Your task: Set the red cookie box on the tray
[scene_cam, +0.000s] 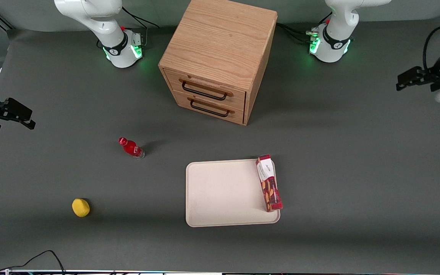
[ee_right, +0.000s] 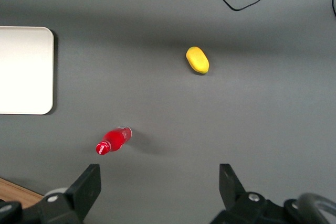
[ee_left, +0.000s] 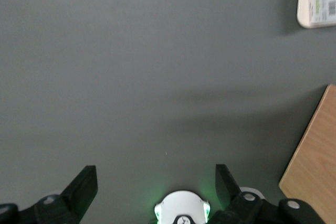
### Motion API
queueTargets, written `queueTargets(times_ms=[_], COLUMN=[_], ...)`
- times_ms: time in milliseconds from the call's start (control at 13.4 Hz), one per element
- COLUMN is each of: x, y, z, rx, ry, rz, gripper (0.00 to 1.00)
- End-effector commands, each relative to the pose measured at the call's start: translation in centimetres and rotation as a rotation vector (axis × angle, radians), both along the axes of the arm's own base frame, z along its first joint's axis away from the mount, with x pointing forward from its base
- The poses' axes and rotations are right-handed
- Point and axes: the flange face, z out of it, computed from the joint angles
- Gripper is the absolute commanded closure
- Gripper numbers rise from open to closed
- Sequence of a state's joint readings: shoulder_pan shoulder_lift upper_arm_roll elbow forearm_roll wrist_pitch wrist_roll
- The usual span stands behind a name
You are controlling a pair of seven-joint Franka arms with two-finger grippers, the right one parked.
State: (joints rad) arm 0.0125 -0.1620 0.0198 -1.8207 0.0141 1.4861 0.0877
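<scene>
The left arm reaches in from the working arm's end of the tabletop, its gripper [scene_cam: 405, 81] raised at about the front view's three o'clock edge, jaws spread wide and empty, both black fingers [ee_left: 84, 184] parted above bare tabletop [ee_left: 147, 77].

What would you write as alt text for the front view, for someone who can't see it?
A red cookie box rests on a cream tray, along the edge toward the working arm's end. The open gripper hovers away at that end, holding nothing. A wooden drawer cabinet, red bottle and yellow lemon-like object share the grey table.
</scene>
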Motion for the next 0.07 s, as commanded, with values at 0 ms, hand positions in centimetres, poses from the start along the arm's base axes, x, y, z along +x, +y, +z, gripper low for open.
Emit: queueTargets(times_ms=[0], x=[0.58], y=[-0.51], z=[1.74], rx=[-0.013], ry=[0.01], rz=[-0.031], gripper=[0.0])
